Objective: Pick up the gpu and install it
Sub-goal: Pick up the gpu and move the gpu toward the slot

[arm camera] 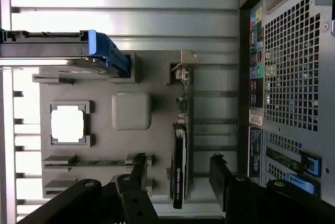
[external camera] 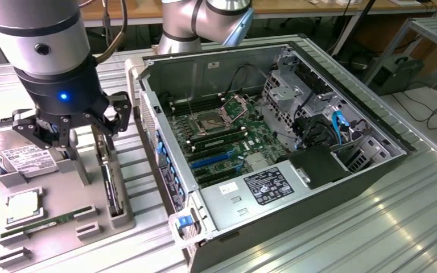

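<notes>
The gpu (external camera: 111, 183) stands on its long edge in a slot of the grey parts tray (external camera: 66, 193), at the exterior view's left of the computer case. In the wrist view the gpu (arm camera: 179, 164) shows as a thin dark card edge-on, with its round black fan side and a pale metal bracket (arm camera: 183, 69) at the far end. My gripper (external camera: 82, 128) hangs open above the tray, just over the gpu. In the wrist view the gripper (arm camera: 179, 179) straddles the card with one finger (arm camera: 138, 174) on each side, apart from it.
The open computer case (external camera: 370, 122) lies beside the tray, its motherboard (external camera: 234, 142) and blue slots (external camera: 209, 160) exposed. On the tray are a hard drive (external camera: 13, 153), a processor (external camera: 23, 205) and a green memory stick (external camera: 40, 224). The case's rear grille (arm camera: 293, 67) is close beside the gpu.
</notes>
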`<state>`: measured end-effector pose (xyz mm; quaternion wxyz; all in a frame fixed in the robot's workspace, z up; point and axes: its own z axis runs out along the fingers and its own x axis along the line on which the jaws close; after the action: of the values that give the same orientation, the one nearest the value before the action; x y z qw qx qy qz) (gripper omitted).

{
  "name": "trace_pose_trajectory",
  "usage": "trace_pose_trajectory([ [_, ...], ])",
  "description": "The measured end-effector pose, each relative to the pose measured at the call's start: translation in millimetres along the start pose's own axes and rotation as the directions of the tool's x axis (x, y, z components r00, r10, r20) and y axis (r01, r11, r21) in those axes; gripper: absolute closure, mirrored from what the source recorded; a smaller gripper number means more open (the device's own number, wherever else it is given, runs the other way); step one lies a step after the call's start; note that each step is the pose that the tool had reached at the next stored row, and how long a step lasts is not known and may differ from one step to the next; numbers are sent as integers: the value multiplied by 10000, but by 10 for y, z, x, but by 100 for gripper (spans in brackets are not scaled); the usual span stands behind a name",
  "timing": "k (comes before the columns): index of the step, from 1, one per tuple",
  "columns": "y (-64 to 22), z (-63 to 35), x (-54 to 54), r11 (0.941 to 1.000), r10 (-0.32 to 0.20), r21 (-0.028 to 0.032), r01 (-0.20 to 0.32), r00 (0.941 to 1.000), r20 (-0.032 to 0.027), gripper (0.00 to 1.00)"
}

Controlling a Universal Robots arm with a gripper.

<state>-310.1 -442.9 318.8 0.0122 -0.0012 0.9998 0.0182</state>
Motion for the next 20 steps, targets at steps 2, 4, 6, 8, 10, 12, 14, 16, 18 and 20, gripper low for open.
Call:
trace_pose_trajectory([
  [2,-2,37,1,10000,0,3,0,10000,0,40],
  [4,-3,74,2,10000,-1,5,1,10000,-1,40],
  [6,-4,112,2,10000,-1,5,1,10000,0,40],
  [8,-6,156,4,10000,-1,5,1,10000,1,40],
  [10,-7,194,5,10000,-1,5,1,10000,0,40],
  [12,-8,203,5,10000,-1,6,1,10000,-1,40],
  [14,-8,203,5,10000,0,6,0,10000,-1,40],
  [16,-8,204,5,10000,-1,6,1,10000,-1,40],
  [18,-8,204,5,10000,-1,6,1,10000,0,40],
  [20,-4,210,5,10000,1,3,-1,10000,2,40],
])
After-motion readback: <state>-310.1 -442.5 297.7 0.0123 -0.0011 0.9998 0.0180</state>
